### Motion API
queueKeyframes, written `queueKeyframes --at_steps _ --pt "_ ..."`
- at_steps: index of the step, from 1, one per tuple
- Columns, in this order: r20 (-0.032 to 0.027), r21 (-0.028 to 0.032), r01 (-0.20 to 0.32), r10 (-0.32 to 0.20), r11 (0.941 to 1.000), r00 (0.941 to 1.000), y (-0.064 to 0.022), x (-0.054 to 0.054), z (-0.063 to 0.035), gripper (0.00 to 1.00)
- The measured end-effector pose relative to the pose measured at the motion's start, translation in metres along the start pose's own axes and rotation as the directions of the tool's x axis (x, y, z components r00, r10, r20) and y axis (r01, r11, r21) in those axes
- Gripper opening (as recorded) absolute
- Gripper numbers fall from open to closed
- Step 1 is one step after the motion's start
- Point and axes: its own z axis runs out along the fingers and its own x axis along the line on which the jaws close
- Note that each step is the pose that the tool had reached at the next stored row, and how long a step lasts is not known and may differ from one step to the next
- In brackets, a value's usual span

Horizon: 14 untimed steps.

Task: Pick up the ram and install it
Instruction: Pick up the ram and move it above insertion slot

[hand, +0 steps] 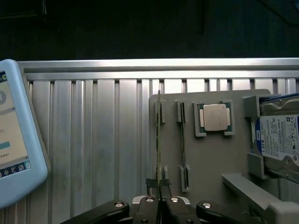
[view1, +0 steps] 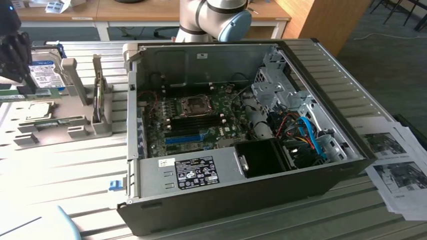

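Observation:
My gripper is shut on the ram, a thin green board seen edge-on between the two dark fingers. The ram runs along the outer pair of slots of the grey fixture; I cannot tell whether it still rests in them. In the exterior view the gripper hangs at the far left over the fixture, with the green strip of the ram just under it. The open computer case with its motherboard stands to the exterior view's right of the fixture, apart from the gripper.
On the fixture lie a second thin stick, a square silver CPU and a blue-labelled hard drive. A light-blue tablet lies on the ribbed metal table. Printed papers lie beside the case. The arm's base stands behind the case.

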Motion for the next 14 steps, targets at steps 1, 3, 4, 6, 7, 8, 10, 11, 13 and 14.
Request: queueKeyframes --at_steps 1,3,4,6,7,8,10,11,13,14 --pt "-0.0010 0.0000 0.000 0.000 1.0000 1.0000 0.0000 0.000 -0.0022 0.11" --pt "-0.0031 0.0001 0.000 0.000 1.0000 1.0000 0.0001 0.000 -0.0064 0.11" --pt "-0.0043 0.0002 0.000 0.000 1.0000 1.0000 0.0002 0.000 -0.0085 0.11" --pt "-0.0065 0.0002 0.000 0.000 1.0000 1.0000 0.0002 0.001 -0.0128 0.11" --pt "-0.0076 0.0003 0.000 0.000 1.0000 1.0000 0.0003 0.001 -0.0149 0.11" --pt "-0.0087 0.0003 0.000 0.000 1.0000 1.0000 0.0004 0.001 -0.0168 0.11" --pt "-0.0109 0.0003 -0.001 0.001 1.0000 0.9999 0.0005 0.001 -0.0208 0.11" --pt "-0.0119 0.0003 -0.001 0.001 1.0000 0.9999 0.0005 0.001 -0.0226 0.11" --pt "-0.0140 0.0004 -0.001 0.001 1.0000 0.9999 0.0006 0.001 -0.0266 0.11" --pt "-0.0150 0.0005 -0.001 0.001 1.0000 0.9999 0.0007 0.001 -0.0285 0.11"
